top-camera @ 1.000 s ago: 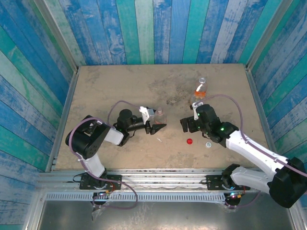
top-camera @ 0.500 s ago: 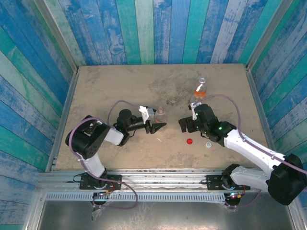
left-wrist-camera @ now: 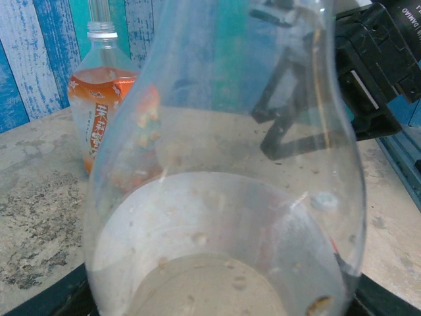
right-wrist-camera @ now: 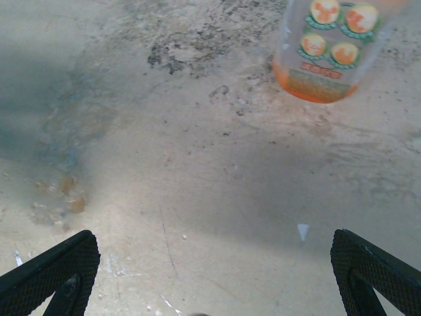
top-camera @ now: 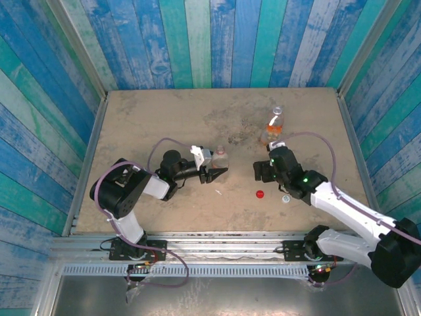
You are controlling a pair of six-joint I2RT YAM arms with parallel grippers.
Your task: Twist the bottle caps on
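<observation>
Your left jaws have drawn in around the slim bottle (left-wrist-camera: 223, 217).
Nearest you, the red cap (top-camera: 260, 194) and white cap (top-camera: 285, 199) lie where they were, at 6 and 5 o'clock of the right gripper (right-wrist-camera: 216, 266), which has slid toward 3 o'clock, jaws wide apart. The left gripper (top-camera: 217, 168) flanks the bottle; you cannot tell whether it pinches. The orange bottle (right-wrist-camera: 332, 46) stands unmoved at 1 o'clock beyond.
</observation>
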